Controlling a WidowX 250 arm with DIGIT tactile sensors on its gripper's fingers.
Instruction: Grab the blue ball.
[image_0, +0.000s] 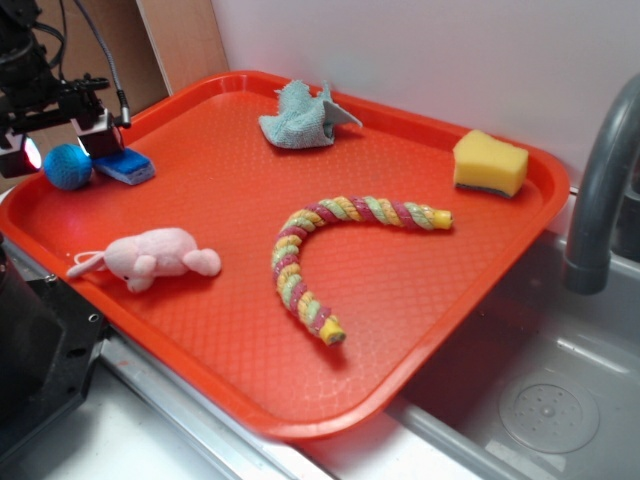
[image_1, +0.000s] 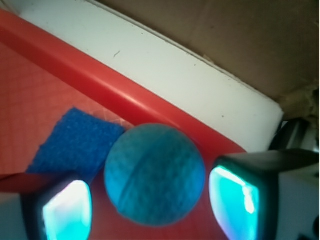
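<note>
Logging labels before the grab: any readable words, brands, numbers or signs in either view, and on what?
None. The blue ball, blue sponge, yellow sponge, pink plush, braided rope, cloth and orange tray carry no print.

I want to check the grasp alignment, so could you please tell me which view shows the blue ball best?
The wrist view: the ball fills the centre, sitting between the two pads of the claw, beside the blue sponge. The exterior view shows it only small, at the tray's far left corner.
</note>
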